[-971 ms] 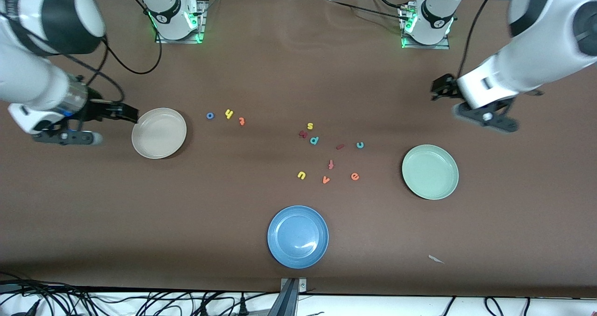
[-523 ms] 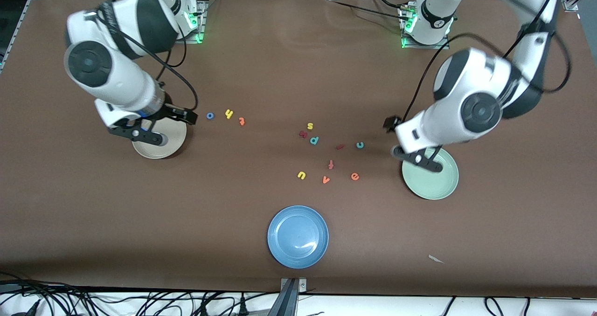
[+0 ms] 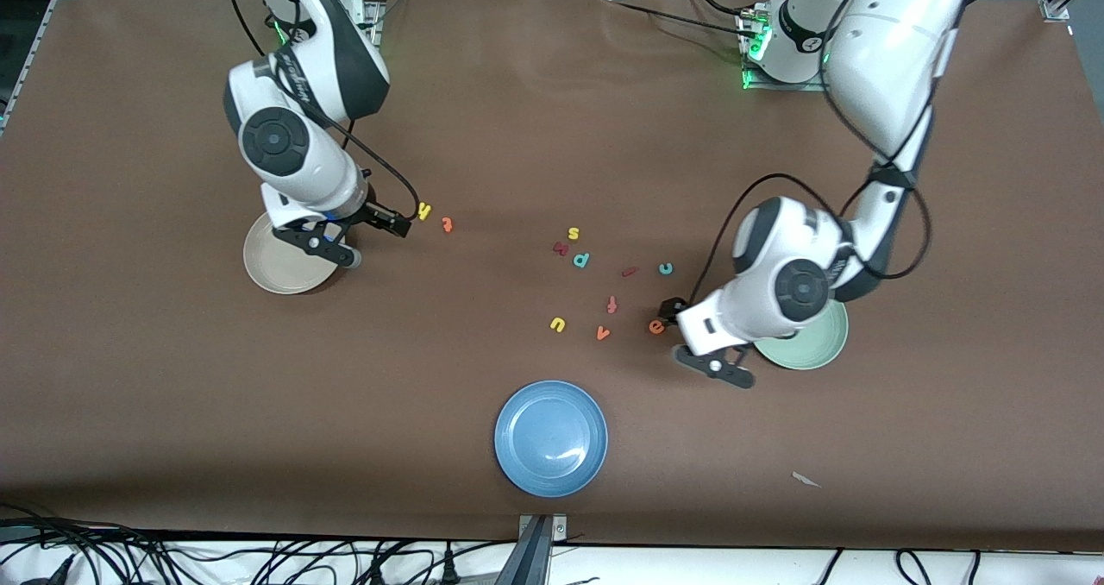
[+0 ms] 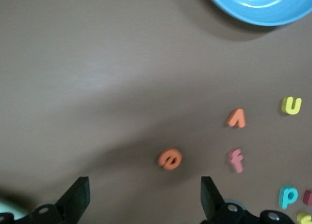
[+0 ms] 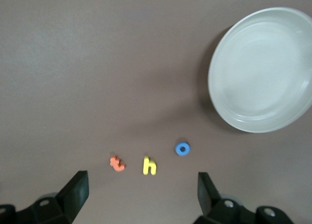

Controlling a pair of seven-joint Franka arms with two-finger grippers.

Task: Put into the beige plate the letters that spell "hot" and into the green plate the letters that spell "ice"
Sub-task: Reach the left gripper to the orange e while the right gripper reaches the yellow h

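My right gripper (image 3: 398,223) (image 5: 141,197) hangs open over the table next to the beige plate (image 3: 263,270) (image 5: 263,70). Just ahead of its fingers lie the blue o (image 5: 182,148), the yellow h (image 3: 423,211) (image 5: 149,166) and the orange t (image 3: 447,224) (image 5: 117,163); the front view hides the o under the hand. My left gripper (image 3: 674,307) (image 4: 144,202) is open too, low beside the orange e (image 3: 656,327) (image 4: 169,158). The teal c (image 3: 666,268) and dark red i (image 3: 630,271) lie farther from the camera than the e. The left arm partly covers the green plate (image 3: 815,348).
A blue plate (image 3: 550,437) (image 4: 258,5) sits near the table's front edge. Loose letters in the middle: yellow s (image 3: 573,233), dark red k (image 3: 561,248), teal p (image 3: 581,260), orange f (image 3: 612,304), orange v (image 3: 603,333), yellow u (image 3: 557,324).
Both arms swung in from the table's ends. The right gripper crossed the beige plate to the o, h and t; the left gripper came down past the green plate to the e.
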